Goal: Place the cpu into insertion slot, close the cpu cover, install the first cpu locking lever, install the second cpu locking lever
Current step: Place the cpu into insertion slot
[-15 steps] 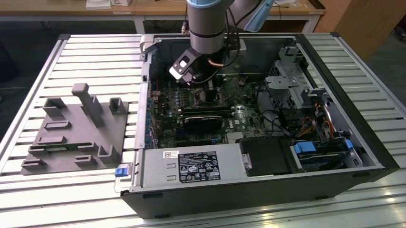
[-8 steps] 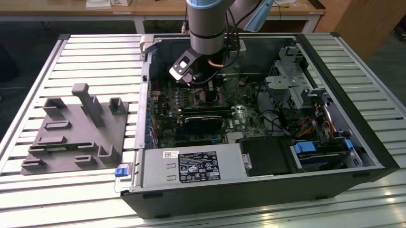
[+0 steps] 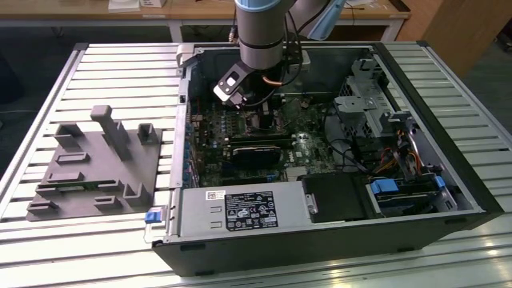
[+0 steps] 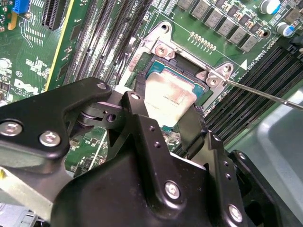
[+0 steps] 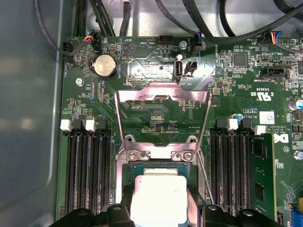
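Note:
In the exterior view my gripper (image 3: 258,113) reaches down into the open computer case, over the motherboard. Both wrist views show its black fingers (image 5: 127,208) shut on the cpu (image 5: 158,196), a pale silvery square chip. The cpu (image 4: 170,101) hangs level, right over the insertion slot (image 5: 142,166), whose dark rim (image 4: 158,71) shows around the chip. I cannot tell whether the chip touches the slot. The cpu cover (image 5: 162,91), a silvery frame with a window, stands swung open behind the slot. A thin wire lever (image 4: 265,94) sticks out beside the slot.
Long black memory slots (image 5: 87,170) flank the socket on both sides (image 5: 232,170). A coin battery (image 5: 105,65) and cables lie beyond the cover. In the case sit a power supply (image 3: 240,210) and drive cage (image 3: 376,102). A grey fixture (image 3: 96,168) rests on the slatted table.

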Controlling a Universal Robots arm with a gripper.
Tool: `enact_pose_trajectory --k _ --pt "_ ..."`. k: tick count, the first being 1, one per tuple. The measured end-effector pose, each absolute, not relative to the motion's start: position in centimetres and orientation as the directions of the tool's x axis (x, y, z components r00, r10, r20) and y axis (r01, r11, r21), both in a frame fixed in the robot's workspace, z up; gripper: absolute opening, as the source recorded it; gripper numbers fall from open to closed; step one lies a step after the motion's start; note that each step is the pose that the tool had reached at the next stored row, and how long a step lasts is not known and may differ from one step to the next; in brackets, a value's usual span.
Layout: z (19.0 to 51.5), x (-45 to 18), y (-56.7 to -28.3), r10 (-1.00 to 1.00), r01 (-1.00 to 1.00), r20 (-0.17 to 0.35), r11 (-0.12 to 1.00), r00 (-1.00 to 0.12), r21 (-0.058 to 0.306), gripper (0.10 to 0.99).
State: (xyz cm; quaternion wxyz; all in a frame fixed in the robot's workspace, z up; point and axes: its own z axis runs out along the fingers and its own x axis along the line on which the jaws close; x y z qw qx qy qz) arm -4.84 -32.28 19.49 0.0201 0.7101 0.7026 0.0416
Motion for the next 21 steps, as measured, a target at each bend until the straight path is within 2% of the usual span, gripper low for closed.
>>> enact_pose_trajectory --k 3,4,21 --pt "19.5 -4.8 -32.3 0.999 0.996 0.031 -0.012 0.009 0.087 0.537" --pt "19.5 -4.8 -32.3 0.999 0.996 0.031 -0.012 0.009 0.087 0.6" --pt "20.6 -4.8 -32.3 0.999 0.996 0.031 -0.012 0.009 0.087 0.6"
